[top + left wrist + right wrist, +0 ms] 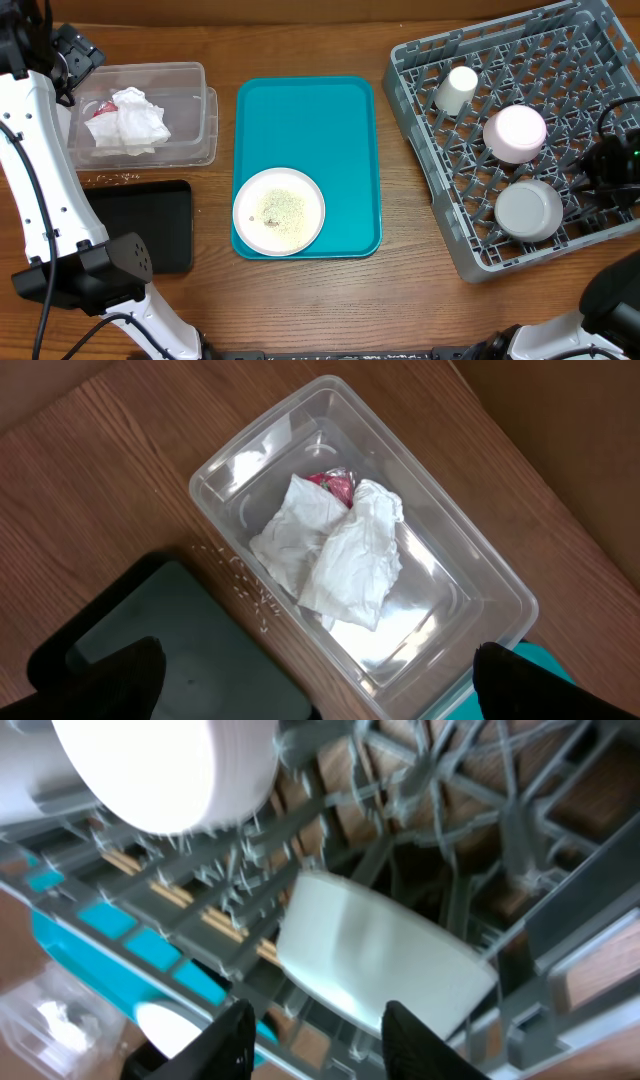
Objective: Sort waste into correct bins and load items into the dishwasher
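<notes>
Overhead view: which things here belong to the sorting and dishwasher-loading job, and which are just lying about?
Job: napkins, red wrapper, rice, plate, clear tub, black tray, dish rack, cup, pink bowl, grey bowl.
Lying about: teal tray under the plate, table.

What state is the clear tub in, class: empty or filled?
Partly filled: crumpled white napkins and a red wrapper scrap lie inside the clear tub.
</notes>
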### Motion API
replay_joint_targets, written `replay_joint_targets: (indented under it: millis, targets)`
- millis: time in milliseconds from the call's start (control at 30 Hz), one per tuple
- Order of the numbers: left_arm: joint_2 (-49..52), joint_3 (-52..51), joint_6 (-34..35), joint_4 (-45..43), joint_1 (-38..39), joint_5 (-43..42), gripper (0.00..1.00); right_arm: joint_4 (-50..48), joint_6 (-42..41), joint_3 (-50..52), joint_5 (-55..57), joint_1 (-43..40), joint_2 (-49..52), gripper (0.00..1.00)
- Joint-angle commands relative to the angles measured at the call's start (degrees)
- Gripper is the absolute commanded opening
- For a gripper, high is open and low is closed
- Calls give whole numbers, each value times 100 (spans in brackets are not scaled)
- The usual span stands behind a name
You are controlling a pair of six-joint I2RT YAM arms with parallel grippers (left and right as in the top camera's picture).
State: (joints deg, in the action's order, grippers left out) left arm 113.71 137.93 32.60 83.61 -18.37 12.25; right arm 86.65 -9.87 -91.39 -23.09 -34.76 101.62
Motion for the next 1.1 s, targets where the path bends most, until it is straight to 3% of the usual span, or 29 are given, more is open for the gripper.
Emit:
replay_joint_targets:
  millis: [0, 167, 267, 433, 633, 1067]
  targets:
    - [39, -9, -68, -2, 39, 13, 100, 258, 365, -109, 114, 415, -219, 38]
    - [39, -9, -68, 0, 39, 13, 100, 671, 317, -44, 479, 1270, -219, 17]
    - [39, -9, -68, 0, 39, 13, 100, 787, -216, -44, 1058, 1744, -219, 14]
    - [39, -9, -68, -2, 39, 13, 100, 898, -1174, 103, 2153, 2236, -219, 14]
    - [39, -9, -68, 0, 39, 13, 100, 822, -1720, 573, 2671, 2181, -219, 13]
    - [39, -9, -68, -2, 39, 13, 100, -636, -1738, 776, 2708, 1355, -186, 14]
